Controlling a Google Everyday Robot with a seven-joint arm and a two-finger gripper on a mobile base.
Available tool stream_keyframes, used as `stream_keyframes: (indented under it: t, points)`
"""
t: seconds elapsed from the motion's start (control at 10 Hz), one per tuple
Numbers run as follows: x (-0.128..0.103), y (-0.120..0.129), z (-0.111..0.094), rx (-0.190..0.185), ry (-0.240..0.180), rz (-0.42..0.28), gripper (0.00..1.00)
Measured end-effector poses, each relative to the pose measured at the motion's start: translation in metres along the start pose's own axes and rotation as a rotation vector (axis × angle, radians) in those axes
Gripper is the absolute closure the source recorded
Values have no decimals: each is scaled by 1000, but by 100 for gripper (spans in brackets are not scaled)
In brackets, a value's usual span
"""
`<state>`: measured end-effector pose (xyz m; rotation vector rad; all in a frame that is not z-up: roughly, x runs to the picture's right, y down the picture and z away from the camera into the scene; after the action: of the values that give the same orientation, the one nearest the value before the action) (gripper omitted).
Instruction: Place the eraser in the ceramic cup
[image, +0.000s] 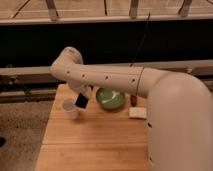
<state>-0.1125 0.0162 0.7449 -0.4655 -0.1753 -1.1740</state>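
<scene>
Six kinds of thing here, one of each on or over the single wooden table (90, 142).
One white ceramic cup (70, 108), one black eraser (81, 102), one green bowl (110, 98), one white rectangular block (137, 113), one small reddish-brown item, and one gripper (82, 96), just beside the cup, pinching the eraser.

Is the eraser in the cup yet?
No, the gripper grips the eraser outside the cup, between it and the green bowl.
</scene>
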Motion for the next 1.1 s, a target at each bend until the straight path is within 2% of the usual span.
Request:
stream_keyframes:
  t: [0.4,1.1]
  points:
    - [-9,-24,3,9,18,-38,100]
    - [-9,-38,7,12,43,-62,100]
